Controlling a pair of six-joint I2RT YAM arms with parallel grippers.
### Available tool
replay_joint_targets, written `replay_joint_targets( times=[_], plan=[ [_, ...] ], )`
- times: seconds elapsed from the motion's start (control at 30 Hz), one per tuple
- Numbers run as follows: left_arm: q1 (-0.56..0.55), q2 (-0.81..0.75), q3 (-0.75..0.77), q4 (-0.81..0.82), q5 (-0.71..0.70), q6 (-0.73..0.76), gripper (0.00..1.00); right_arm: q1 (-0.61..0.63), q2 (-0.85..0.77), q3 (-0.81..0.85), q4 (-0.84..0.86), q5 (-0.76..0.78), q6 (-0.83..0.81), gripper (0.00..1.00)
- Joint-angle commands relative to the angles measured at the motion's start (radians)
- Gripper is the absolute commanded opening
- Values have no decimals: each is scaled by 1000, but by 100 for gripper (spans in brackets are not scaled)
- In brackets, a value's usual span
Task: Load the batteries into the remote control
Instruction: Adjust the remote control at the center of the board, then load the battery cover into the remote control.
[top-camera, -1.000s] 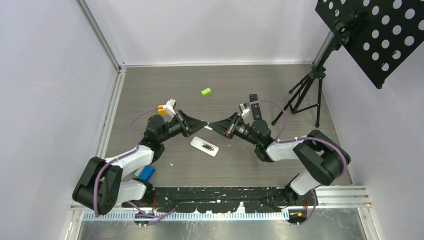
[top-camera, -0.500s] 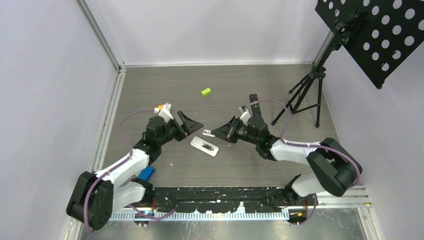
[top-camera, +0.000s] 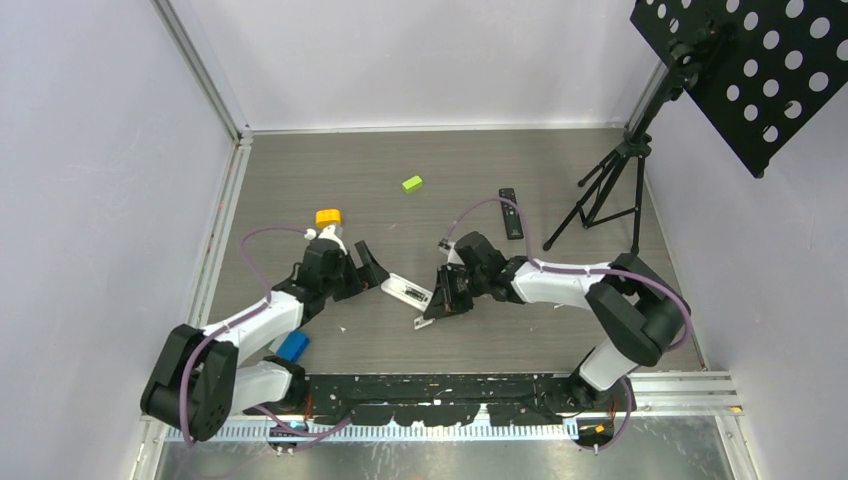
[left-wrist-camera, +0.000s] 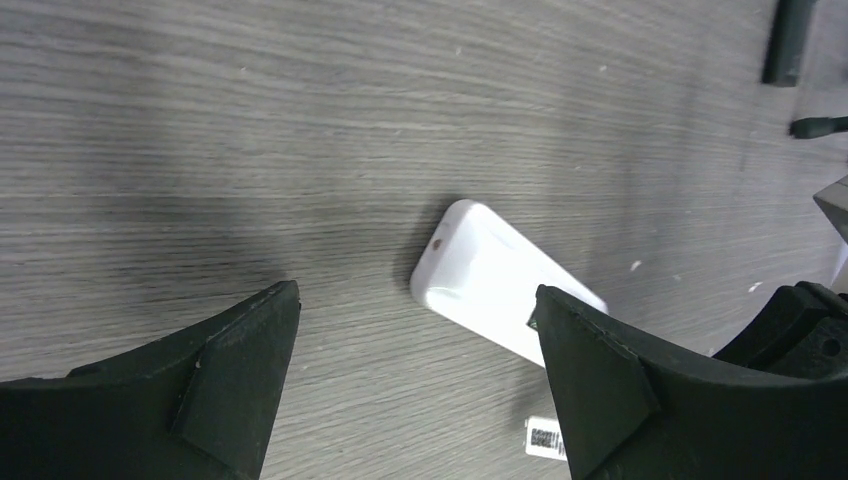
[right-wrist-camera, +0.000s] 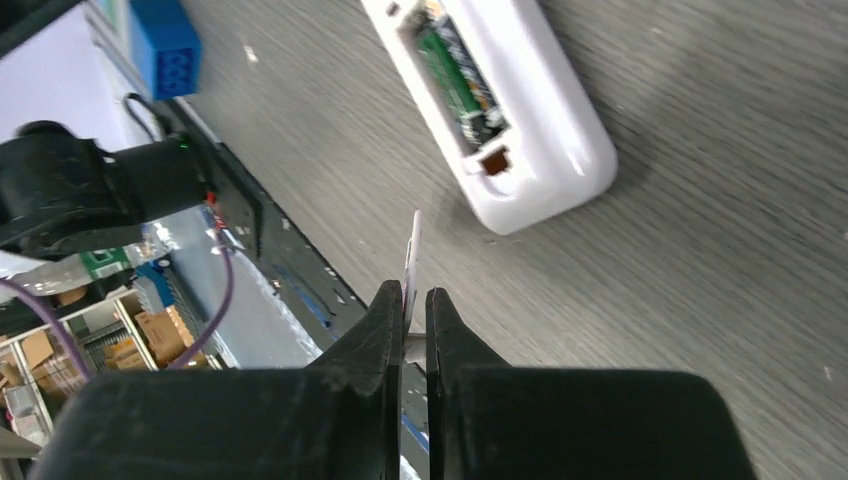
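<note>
Green wrap on the battery (right-wrist-camera: 452, 72) inside white remote (right-wrist-camera: 545, 150), squinting, not reading the print. Lying just ahead of right gripper (right-wrist-camera: 415, 305), pinching thin white plate (right-wrist-camera: 411, 255); sitting just beside wide-spread left gripper (left-wrist-camera: 415, 305).

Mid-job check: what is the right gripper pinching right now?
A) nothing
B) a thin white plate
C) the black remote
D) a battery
B: in the right wrist view the right gripper is shut on a thin white plate, seen edge-on, near the white remote, whose compartment lies open.
</note>
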Motion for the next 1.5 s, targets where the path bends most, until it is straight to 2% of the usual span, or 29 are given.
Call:
replay_joint_targets(
  times=[0.0,0.17,0.27,0.4,0.5,0.67,0.77,0.83,0.9,1.03,1.2,1.47],
  plan=[
    [6,41,36,4,-13,54,89,6,38,70,-118,19,-73,0],
    [6,62,28,22,8,50,85,4,18,78,-156,155,-49,0],
    [6,56,14,37,26,48,82,-3,15,77,-165,187,-32,0],
    [6,36,-9,40,42,39,71,-8,3,75,-177,231,-21,0],
    [6,19,-37,57,47,25,64,-14,-3,72,-174,240,-12,0],
    [6,12,-58,67,68,10,59,-16,-11,69,-155,234,6,0],
    [6,11,-70,80,89,0,56,-20,-25,52,-82,114,12,0],
    [6,8,-80,87,93,-4,55,-31,-38,30,52,11,54,0],
    [6,8,-82,90,96,-2,54,-41,-37,22,120,-21,115,0],
    [6,15,-80,90,93,4,53,-61,7,57,123,13,178,0],
    [6,32,-72,96,99,14,53,-63,59,73,207,54,263,0],
    [6,64,-63,112,118,22,52,-63,115,93,221,75,282,0]
  ],
)
